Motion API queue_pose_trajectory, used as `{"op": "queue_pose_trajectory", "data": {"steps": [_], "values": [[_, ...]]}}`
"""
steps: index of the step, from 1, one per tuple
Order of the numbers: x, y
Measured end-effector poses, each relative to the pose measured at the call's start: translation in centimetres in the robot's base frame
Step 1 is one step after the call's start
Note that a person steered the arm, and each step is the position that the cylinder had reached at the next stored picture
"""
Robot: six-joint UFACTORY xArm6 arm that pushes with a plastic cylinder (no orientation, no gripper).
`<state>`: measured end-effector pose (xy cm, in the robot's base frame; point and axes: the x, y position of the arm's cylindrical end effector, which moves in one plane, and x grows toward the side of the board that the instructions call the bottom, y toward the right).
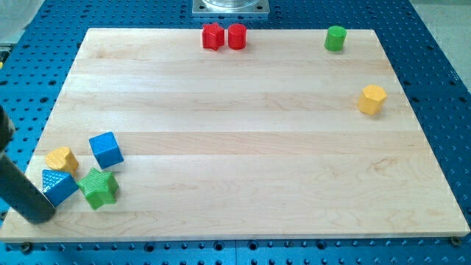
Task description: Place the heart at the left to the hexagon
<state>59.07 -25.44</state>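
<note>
Camera view: my tip (42, 215) (a bare rod, no pincer to open or close) touches the blue block (58, 185) near left. Just beside it lies the yellow heart (62, 158). Far right sits the yellow hexagon (372, 99).

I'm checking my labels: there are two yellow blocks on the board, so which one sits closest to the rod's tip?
The yellow heart at the view's lower left, just above my tip; the yellow hexagon sits far off at the right edge.
</note>
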Motion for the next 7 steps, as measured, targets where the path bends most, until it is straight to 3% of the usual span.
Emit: {"op": "queue_pose_trajectory", "data": {"steps": [2, 4, 5, 6, 7], "values": [[-6.8, 0.9], [-13.3, -4.8], [-14.0, 1.0], [-14.6, 13.0], [-15.3, 2.8]]}}
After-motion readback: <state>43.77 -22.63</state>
